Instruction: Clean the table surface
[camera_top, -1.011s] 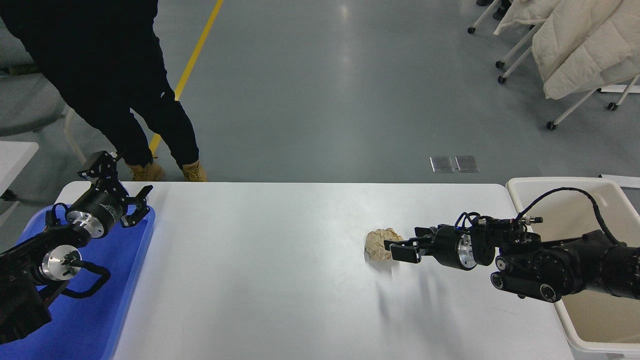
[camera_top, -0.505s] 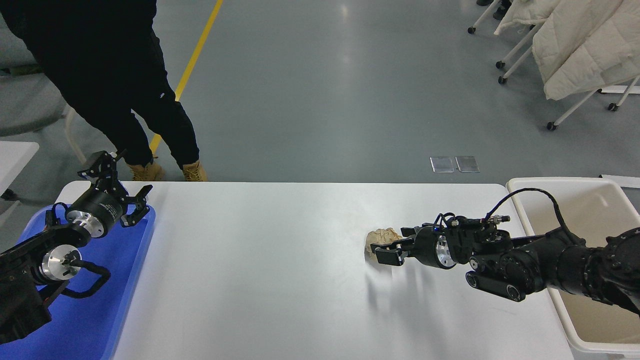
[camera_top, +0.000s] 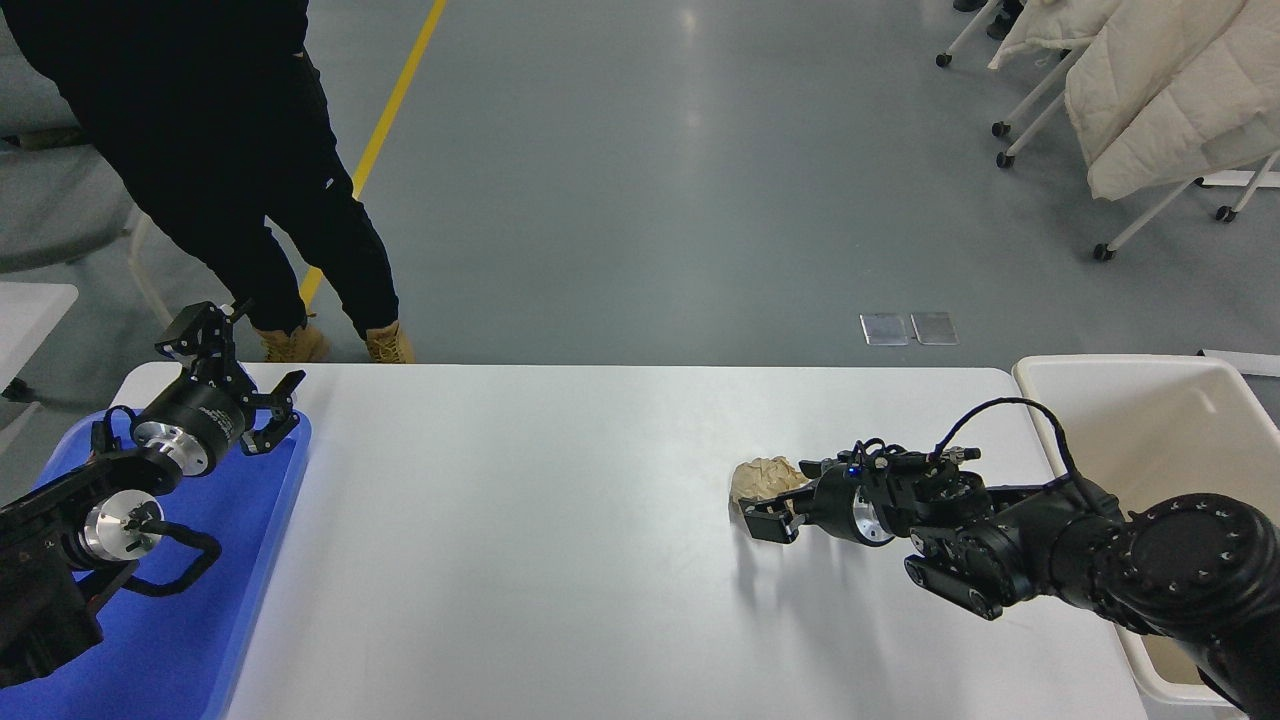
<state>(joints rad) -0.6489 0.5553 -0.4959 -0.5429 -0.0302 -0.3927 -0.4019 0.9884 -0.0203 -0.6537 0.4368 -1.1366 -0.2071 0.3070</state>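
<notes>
The table (camera_top: 560, 520) lies wide, white and smooth across the middle of the view; the one thing on it to clear is a crumpled paper wad (camera_top: 762, 478), right of centre and near the bin (camera_top: 1130, 400); by its look it is light, soft and springy, likely to squash under a pinch and skate on the slick top if nudged, so the best hold is across its bulk, low and from both sides; the right claw (camera_top: 772, 512) is right there, fingers spread, one at the wad's near edge and one behind it, though whether they touch it I cannot tell, the claw covering that side; the left claw (camera_top: 235, 385) hangs spread over the blue tray (camera_top: 250, 560); a person (camera_top: 220, 150) stands beyond, cut off at the top.
</notes>
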